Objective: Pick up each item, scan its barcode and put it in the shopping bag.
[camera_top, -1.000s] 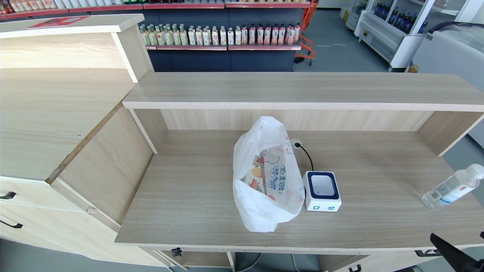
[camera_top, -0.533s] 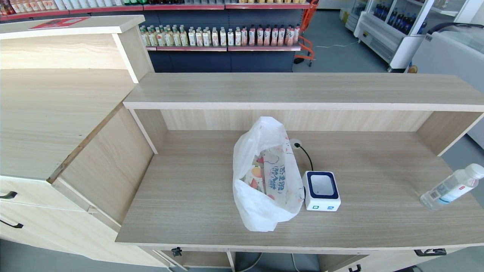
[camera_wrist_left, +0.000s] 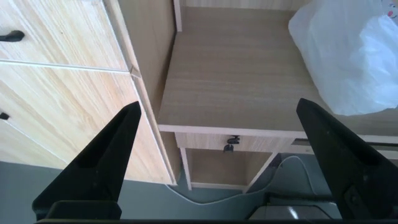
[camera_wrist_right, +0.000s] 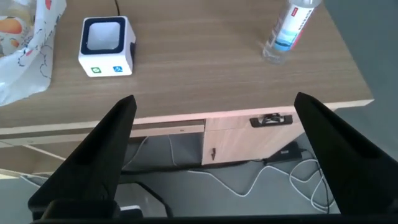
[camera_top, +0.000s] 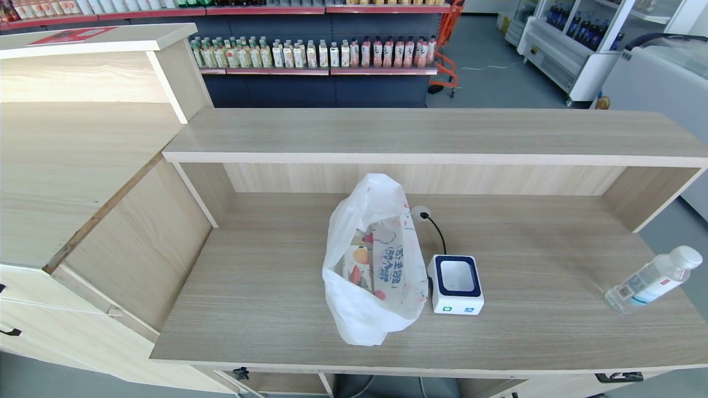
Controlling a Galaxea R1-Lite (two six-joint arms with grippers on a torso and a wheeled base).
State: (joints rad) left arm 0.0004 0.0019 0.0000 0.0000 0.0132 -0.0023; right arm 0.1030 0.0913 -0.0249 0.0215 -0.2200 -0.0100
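The wooden counter (camera_top: 553, 249) had the white shopping bag (camera_top: 359, 318) sitting upright around the middle with some colourful packs already in it, and the little white scanner (camera_top: 455, 283) was right up against its right side, window facing up. The clear water bottle (camera_top: 650, 280) was standing upright way off near the counter's right end, well apart from the scanner. The left gripper (camera_wrist_left: 217, 165) and right gripper (camera_wrist_right: 211, 162) both hung out past the counter's front edge, jaws spread wide, holding nothing.
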